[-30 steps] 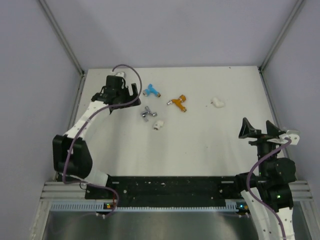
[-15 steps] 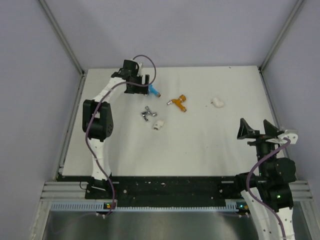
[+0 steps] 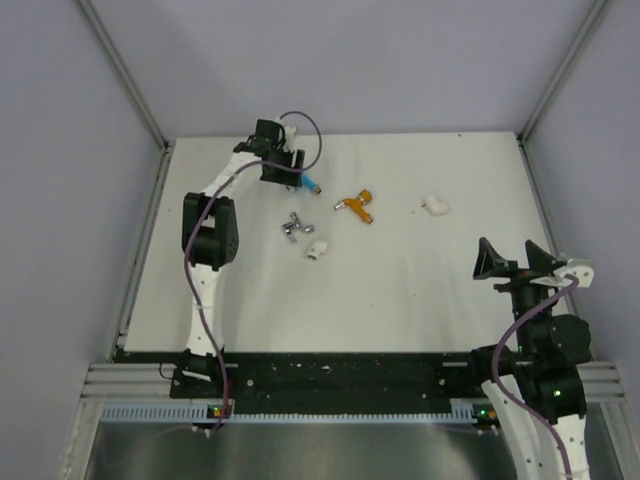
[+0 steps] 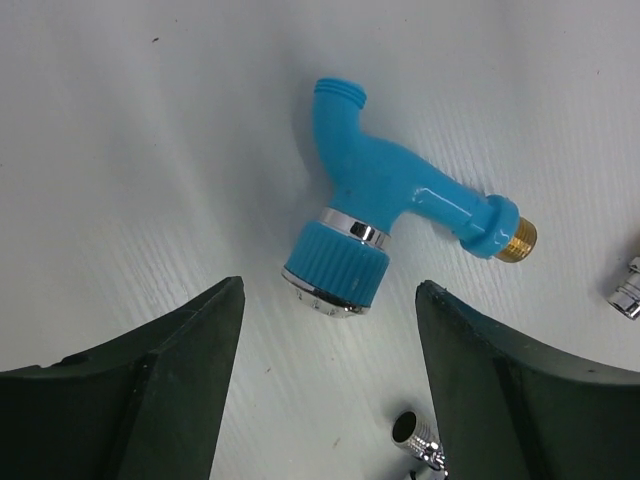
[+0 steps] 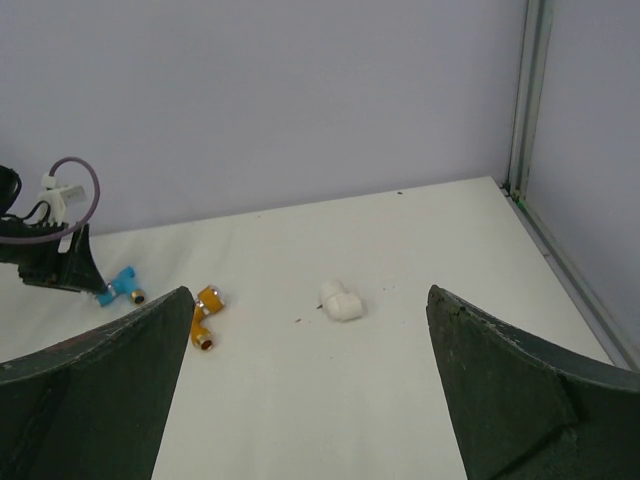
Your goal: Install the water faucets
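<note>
The blue faucet (image 3: 311,184) lies on its side at the back of the white table (image 3: 400,290). In the left wrist view the blue faucet (image 4: 385,200) has its ribbed knob facing my fingers and its brass threaded end pointing right. My left gripper (image 3: 288,168) is open right over it, and the knob sits just beyond the gap of the left gripper (image 4: 330,288) without touching. The orange faucet (image 3: 356,207) lies to the right of the blue one. The silver faucet (image 3: 293,227) lies nearer, and part of it (image 4: 420,436) shows by my right finger. My right gripper (image 3: 513,262) is open and empty, raised at the near right.
One white elbow fitting (image 3: 435,205) lies at the back right and also shows in the right wrist view (image 5: 341,300). Another elbow fitting (image 3: 318,248) lies beside the silver faucet. Grey walls and metal frame rails enclose the table.
My left arm has swung right from the back left and now hovers over the blue faucet. The right arm has barely moved. The faucets and fittings have not moved.
</note>
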Available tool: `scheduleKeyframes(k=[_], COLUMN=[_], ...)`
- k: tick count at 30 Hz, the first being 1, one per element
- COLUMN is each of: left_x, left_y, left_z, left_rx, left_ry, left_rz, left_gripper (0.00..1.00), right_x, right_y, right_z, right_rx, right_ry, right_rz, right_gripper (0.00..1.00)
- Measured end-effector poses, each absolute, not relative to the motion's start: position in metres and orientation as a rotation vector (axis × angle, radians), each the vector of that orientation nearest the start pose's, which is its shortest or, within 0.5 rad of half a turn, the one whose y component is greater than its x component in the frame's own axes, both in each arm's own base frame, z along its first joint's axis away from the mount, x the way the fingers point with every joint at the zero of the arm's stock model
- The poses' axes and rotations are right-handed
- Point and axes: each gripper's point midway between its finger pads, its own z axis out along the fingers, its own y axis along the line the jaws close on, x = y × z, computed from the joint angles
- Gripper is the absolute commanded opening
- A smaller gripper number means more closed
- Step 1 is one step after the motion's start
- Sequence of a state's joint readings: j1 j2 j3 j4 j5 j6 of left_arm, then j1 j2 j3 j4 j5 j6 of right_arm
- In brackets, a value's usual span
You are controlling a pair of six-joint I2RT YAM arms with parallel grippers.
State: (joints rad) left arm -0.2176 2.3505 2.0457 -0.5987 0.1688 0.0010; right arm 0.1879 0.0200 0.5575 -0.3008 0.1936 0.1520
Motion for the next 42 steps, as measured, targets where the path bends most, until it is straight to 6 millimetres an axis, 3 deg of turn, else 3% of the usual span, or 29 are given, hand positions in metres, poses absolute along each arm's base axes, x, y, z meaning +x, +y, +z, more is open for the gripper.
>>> scheduleKeyframes(k=[3, 9, 14, 18, 23, 26, 30, 34, 38, 42], left_x=[0.563, 0.563, 0.564, 0.562, 0.554, 0.532, 0.505, 0.488, 0.460, 0.422], left_y=[-0.156, -0.162, -0.168, -0.173, -0.175, -0.171, -0.166, -0.168, -0.178, -0.192], left_z=[0.058, 0.041, 0.040, 0.041, 0.040, 0.043, 0.070, 0.128, 0.184, 0.200], left_rx=[0.346, 0.363, 0.377, 0.391, 0.395, 0.363, 0.322, 0.261, 0.193, 0.134], left_ry=[2.453, 2.474, 2.462, 2.456, 2.446, 2.464, 2.442, 2.316, 2.158, 2.085], left_rz=[-0.309, -0.351, -0.391, -0.435, -0.463, -0.468, -0.453, -0.450, -0.490, -0.561], left_gripper=[0.63, 0.59, 0.32, 0.01, 0.00, 0.00, 0.00, 0.00, 0.00, 0.00], right_x=[0.188, 0.188, 0.188, 0.188, 0.194, 0.207, 0.229, 0.249, 0.262, 0.275], right_y=[0.007, 0.007, 0.007, 0.009, 0.022, 0.036, 0.057, 0.078, 0.105, 0.134], right_z=[0.314, 0.314, 0.314, 0.314, 0.312, 0.308, 0.293, 0.274, 0.271, 0.264], right_rx=[0.141, 0.142, 0.141, 0.134, 0.095, 0.075, 0.048, 0.010, -0.031, -0.064], right_ry=[1.333, 1.333, 1.333, 1.332, 1.368, 1.442, 1.575, 1.678, 1.675, 1.678], right_rz=[0.156, 0.154, 0.155, 0.162, 0.218, 0.281, 0.365, 0.449, 0.606, 0.793], right_gripper=[0.99, 0.99, 0.99, 0.99, 0.99, 0.99, 0.99, 0.98, 0.89, 0.83])
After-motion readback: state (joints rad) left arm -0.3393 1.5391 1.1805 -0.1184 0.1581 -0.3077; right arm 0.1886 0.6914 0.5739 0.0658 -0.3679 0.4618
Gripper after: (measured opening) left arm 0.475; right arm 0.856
